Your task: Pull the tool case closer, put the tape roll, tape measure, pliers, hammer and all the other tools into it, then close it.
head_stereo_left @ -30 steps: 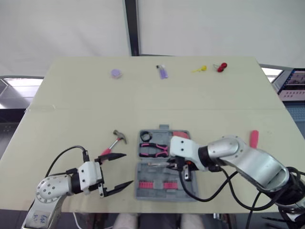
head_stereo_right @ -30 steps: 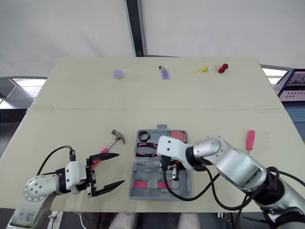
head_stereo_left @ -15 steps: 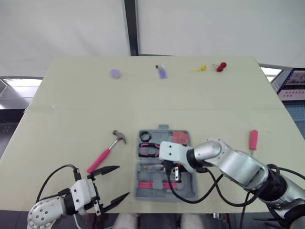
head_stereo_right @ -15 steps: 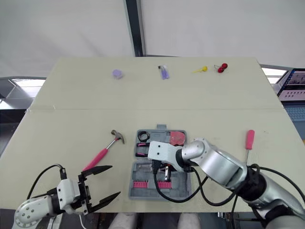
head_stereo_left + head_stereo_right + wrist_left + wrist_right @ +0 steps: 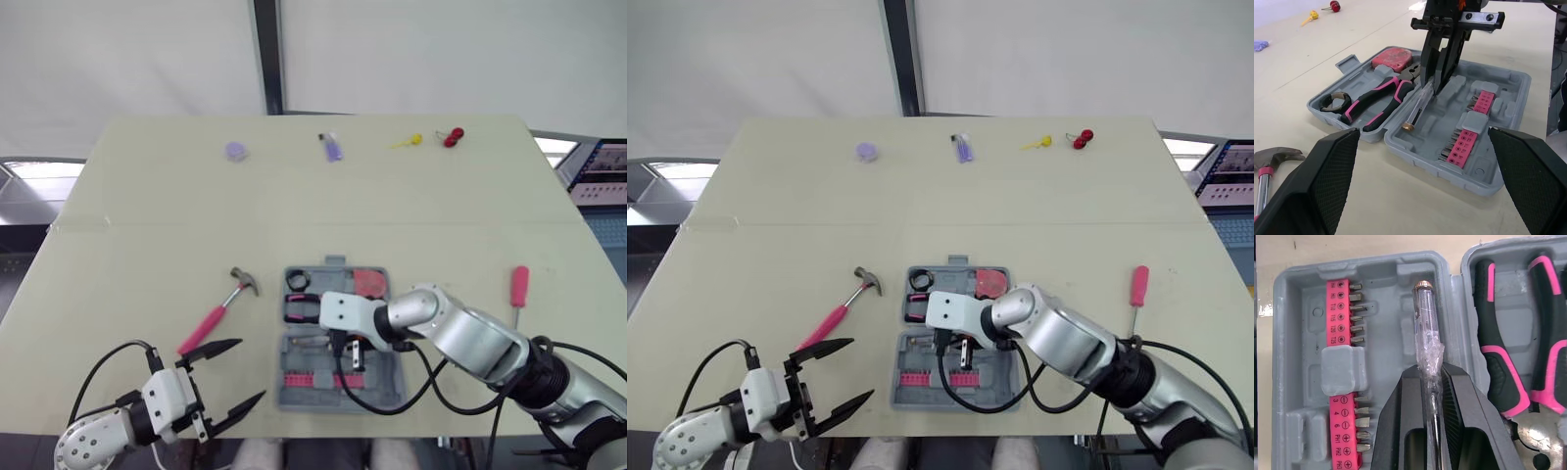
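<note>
Below the right gripper (image 5: 1431,377): open tool case (image 5: 1442,125), clear tester screwdriver (image 5: 1425,328) pinched in its fingers.
Table (image 5: 147,215) bare on most sides. Case sits directly beneath the gripper, close to the near table edge. An empty trough lies under the tip, with bit racks (image 5: 1347,313) to one side and pliers (image 5: 1378,100) beyond the hinge on the other. Tester's long axis runs parallel to the hinge, so it looks ready to lay down. Hammer (image 5: 217,311) lies left of the case, handle toward the left gripper (image 5: 252,369), spread wide, the nearer arm.

Purple disc (image 5: 236,151), yellow trinket (image 5: 409,141), red trinket (image 5: 452,136)
</note>
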{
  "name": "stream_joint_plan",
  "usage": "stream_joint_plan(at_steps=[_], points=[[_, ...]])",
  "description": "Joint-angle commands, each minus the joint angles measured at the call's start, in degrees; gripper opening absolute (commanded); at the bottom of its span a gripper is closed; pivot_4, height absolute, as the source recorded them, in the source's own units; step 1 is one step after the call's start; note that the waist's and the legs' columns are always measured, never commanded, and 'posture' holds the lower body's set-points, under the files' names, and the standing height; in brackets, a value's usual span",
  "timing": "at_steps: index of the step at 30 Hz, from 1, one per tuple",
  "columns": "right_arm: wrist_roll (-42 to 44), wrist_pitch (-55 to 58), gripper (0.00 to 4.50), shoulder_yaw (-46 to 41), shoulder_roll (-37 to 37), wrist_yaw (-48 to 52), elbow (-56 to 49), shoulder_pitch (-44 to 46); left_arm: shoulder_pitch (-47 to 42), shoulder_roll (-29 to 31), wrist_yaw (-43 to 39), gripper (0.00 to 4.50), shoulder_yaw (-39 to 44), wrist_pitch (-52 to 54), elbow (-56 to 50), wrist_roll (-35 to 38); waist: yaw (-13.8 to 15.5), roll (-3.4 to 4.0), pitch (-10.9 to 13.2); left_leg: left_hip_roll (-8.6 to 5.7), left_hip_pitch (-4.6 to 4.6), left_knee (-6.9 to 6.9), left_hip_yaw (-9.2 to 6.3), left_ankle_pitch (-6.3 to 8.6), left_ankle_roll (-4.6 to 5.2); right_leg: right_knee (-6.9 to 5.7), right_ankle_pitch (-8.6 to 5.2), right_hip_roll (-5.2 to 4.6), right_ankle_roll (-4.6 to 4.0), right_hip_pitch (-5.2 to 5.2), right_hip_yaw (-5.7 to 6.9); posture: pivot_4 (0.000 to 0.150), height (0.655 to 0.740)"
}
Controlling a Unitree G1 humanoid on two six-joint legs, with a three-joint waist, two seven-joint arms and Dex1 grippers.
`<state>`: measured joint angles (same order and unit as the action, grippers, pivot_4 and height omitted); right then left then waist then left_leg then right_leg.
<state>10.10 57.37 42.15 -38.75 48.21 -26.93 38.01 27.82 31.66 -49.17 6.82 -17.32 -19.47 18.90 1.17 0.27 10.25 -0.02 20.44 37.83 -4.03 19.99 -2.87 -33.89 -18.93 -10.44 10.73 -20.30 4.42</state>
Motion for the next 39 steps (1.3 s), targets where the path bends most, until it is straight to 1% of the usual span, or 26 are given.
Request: stream_joint_plan(at_steps=[1, 39], points=[[-0.63, -1.06, 0.04, -0.24, 0.42, 0.98, -1.15, 0.43, 0.18, 0.18, 0.6, 4.5, 0.79, -0.16, -0.71, -0.05, 0.0, 0.0, 0.0, 0.0, 0.0, 0.0, 0.0, 0.0, 0.0, 0.0, 0.0, 0.0, 0.0, 0.0, 0.0, 0.15, 0.74], [-3.15, -2.38, 0.04, 1.71, 3.1, 1.37, 1.08, 0.17, -0.54, 0.28, 1.89, 4.5, 0.32, 0.36, -0.43, -1.37, -0.02, 0.0, 0.0, 0.0, 0.05, -0.01, 0.0, 0.0, -0.01, 0.0, 0.0, 0.0, 0.0, -0.06, 0.0, 0.15, 0.74]])
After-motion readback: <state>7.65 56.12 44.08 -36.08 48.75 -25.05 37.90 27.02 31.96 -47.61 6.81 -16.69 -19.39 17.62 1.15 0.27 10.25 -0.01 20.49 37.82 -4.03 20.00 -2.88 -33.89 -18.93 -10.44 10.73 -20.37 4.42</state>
